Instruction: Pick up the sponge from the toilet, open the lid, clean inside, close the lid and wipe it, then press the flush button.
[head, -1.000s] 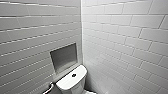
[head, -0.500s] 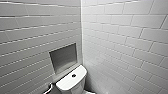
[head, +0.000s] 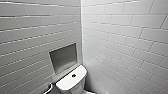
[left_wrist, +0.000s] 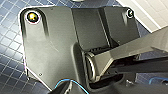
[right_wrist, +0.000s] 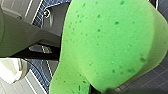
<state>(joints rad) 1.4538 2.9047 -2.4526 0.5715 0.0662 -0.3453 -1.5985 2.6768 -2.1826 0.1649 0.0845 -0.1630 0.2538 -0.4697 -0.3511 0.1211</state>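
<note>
The bright green sponge (right_wrist: 107, 42) looms very close in the right wrist view, lifted above the dark blue floor, and my right gripper is shut on it. In the head view the white toilet (head: 71, 81) stands low in the corner, with its boxy tank top facing me. The small dark flush button (head: 73, 75) sits in the middle of that tank top. The toilet's lid is hidden below the picture's lower edge. The left wrist view looks down past the robot's own dark plate onto the floor, and the left gripper holds nothing that I can see.
White tiled walls meet in a corner behind the toilet. A grey recessed niche (head: 63, 57) is set in the left wall just above the tank. A thin hose (head: 50, 88) hangs left of the tank. Dark blue small-tiled floor (left_wrist: 10, 22) lies under the left arm.
</note>
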